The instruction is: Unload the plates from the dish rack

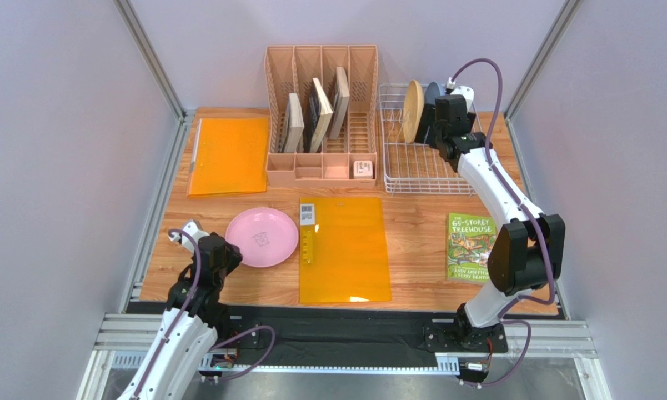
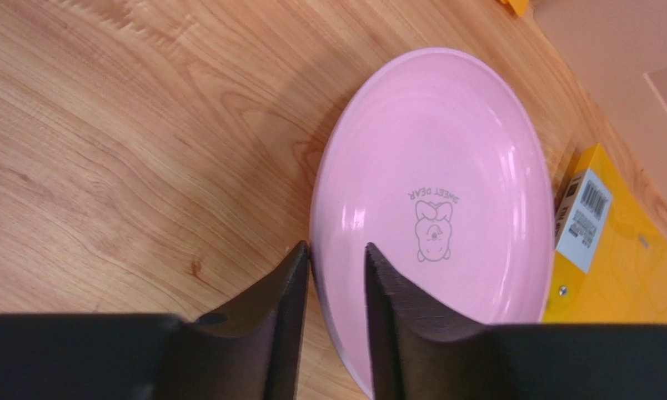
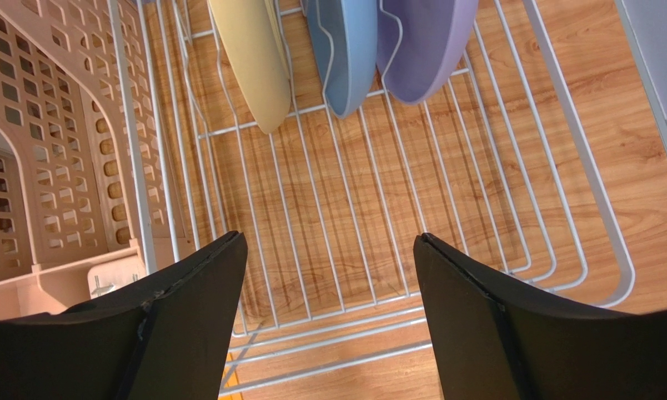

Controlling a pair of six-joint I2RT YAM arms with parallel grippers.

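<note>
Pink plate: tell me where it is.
Top view: pink plate lies tilted on the table, near left, between the left gripper and an orange folder.

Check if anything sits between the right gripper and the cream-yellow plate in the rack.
Nothing visible does. The right gripper, jaws open, hovers above the white wire dish rack, whose floor is bare before the round cream-yellow plate standing ahead.

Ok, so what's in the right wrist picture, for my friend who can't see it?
Three plates stand on edge in a white wire dish rack: a cream-yellow plate, a light blue plate and a lavender plate, left to right. The open right gripper hangs above the rack's bare part, with a pink slotted organizer on the left.
</note>
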